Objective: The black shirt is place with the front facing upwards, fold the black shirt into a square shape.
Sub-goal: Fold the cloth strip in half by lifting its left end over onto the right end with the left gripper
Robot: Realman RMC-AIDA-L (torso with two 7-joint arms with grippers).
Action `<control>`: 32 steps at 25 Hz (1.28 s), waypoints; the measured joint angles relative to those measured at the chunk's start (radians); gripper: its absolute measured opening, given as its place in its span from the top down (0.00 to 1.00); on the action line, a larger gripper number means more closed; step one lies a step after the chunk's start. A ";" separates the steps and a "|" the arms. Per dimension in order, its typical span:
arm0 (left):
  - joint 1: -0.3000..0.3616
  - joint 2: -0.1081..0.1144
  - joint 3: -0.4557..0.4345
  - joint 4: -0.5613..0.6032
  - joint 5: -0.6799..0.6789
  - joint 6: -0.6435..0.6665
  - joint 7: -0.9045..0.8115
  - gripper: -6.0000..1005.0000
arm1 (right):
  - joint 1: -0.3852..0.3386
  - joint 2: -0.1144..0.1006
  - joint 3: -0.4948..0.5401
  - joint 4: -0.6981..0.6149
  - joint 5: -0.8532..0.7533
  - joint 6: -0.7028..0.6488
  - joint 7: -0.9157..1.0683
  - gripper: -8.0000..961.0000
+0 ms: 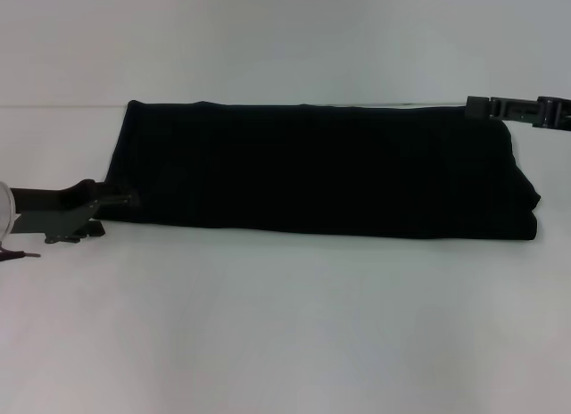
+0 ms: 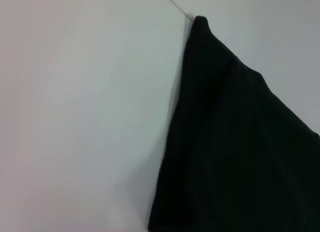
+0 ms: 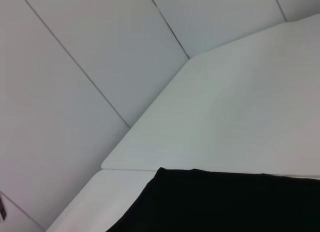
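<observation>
The black shirt (image 1: 321, 169) lies on the white table as a long folded band running from left to right, with doubled layers showing at its right end. My left gripper (image 1: 125, 200) is low at the band's near left corner, right against the cloth. My right gripper (image 1: 477, 106) is at the far right corner, level with the band's back edge. In the left wrist view the black shirt (image 2: 240, 152) shows one pointed corner on the table. The right wrist view shows only an edge of the black shirt (image 3: 225, 202).
The white table (image 1: 285, 325) stretches wide in front of the shirt and to both sides. Its far edge meets a pale panelled wall (image 3: 75, 92) well behind the shirt. A small dark cable end (image 1: 18, 252) lies near the left arm.
</observation>
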 joint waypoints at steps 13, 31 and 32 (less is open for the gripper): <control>-0.018 -0.002 0.000 -0.006 0.000 -0.031 -0.001 0.13 | 0.003 0.001 0.000 0.000 0.000 0.003 0.003 0.15; 0.040 -0.010 0.000 0.147 0.016 -0.005 0.118 0.13 | -0.010 -0.018 0.004 0.002 -0.110 0.118 0.090 0.16; 0.034 -0.014 0.000 0.146 0.016 -0.008 0.142 0.13 | -0.011 -0.017 0.005 0.002 -0.110 0.118 0.091 0.16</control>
